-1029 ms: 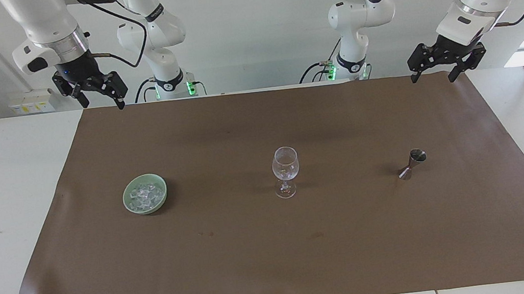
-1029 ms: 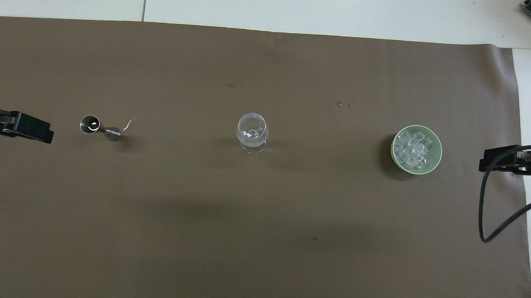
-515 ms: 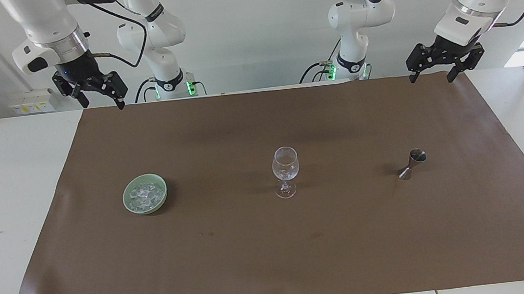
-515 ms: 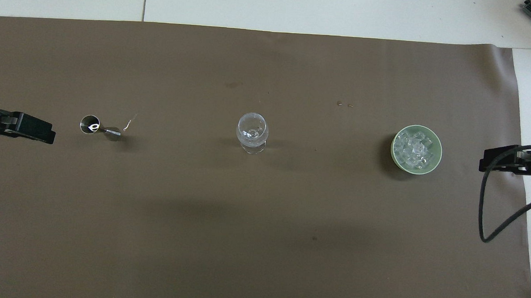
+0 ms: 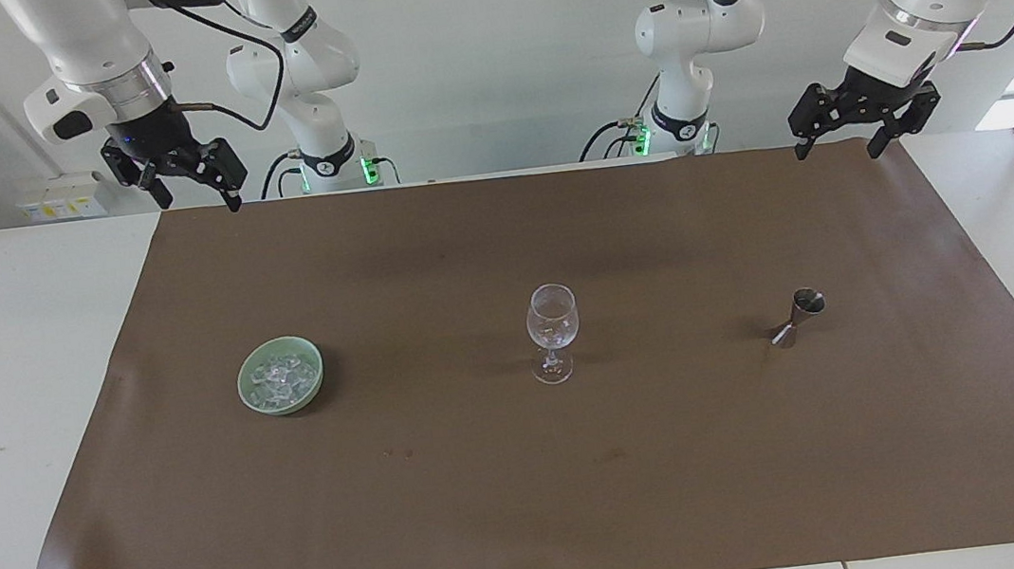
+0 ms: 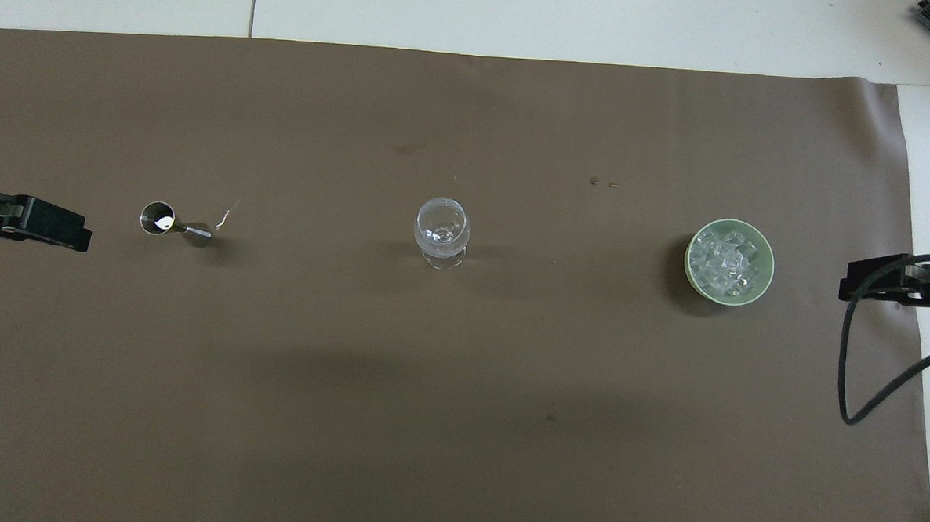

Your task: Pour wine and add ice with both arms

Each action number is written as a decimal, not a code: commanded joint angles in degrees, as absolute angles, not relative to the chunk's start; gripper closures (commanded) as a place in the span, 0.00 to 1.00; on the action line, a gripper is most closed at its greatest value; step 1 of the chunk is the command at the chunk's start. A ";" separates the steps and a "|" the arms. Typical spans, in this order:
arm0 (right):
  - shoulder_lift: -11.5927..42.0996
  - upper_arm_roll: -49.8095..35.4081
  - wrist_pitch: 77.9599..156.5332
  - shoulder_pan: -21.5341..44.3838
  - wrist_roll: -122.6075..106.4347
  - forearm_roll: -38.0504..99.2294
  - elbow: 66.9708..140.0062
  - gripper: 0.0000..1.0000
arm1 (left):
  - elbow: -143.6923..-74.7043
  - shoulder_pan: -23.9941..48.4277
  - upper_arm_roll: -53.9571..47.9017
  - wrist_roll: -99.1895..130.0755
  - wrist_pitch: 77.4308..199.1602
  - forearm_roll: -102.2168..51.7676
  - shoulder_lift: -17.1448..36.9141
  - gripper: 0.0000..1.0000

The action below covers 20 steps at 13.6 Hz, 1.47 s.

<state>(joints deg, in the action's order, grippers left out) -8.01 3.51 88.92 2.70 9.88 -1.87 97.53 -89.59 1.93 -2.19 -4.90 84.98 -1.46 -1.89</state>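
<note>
While the glass (image 5: 553, 332) stands mid-mat, ice (image 5: 280, 374) toward the right arm's end and jigger (image 5: 797, 317) toward the left's, both grippers, left (image 5: 838, 149) and right (image 5: 199, 201), hang spread and empty.

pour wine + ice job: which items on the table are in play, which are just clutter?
In play:
- ice in green bowl
- wine glass, mid-mat
- steel jigger
- left gripper, right gripper, both raised, nothing held

Clutter:
- brown mat
- two small specks

Plain brown mat (image 5: 533, 511) on a white table (image 5: 14, 398) — pale green bowl (image 5: 246, 392) of clear ice (image 5: 281, 377), colourless glass (image 5: 552, 319) beside it, silver jigger (image 5: 795, 318).
</note>
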 commanded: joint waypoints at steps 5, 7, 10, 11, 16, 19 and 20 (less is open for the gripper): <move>-8.88 3.34 88.24 2.37 8.26 -0.88 98.09 0.00 | -91.41 1.76 -2.20 -4.22 84.73 -1.67 -3.60 0.00; -8.96 3.43 88.24 2.37 8.26 -0.88 98.09 0.00 | -91.58 2.02 -2.20 -4.13 84.73 -1.67 -3.69 0.00; -8.88 3.43 88.24 2.37 8.26 -0.88 98.09 0.00 | -91.58 1.58 -2.11 -3.78 84.90 -1.67 -3.69 0.00; -8.88 3.34 88.24 2.37 8.26 -0.88 98.09 0.00 | -91.58 1.67 -2.11 -3.78 84.82 -1.67 -3.69 0.00; -8.88 3.43 88.24 2.37 8.26 -0.88 98.09 0.00 | -91.58 1.67 -2.02 -3.78 84.90 -1.67 -4.39 0.00; -8.88 3.34 88.24 2.37 8.26 -0.88 98.09 0.00 | -92.55 1.58 -1.93 -3.69 86.04 -1.67 -4.57 0.00; -8.88 3.34 88.24 2.37 8.26 -0.88 98.09 0.00 | -92.55 1.50 -1.85 -3.87 86.39 -1.67 -4.57 0.00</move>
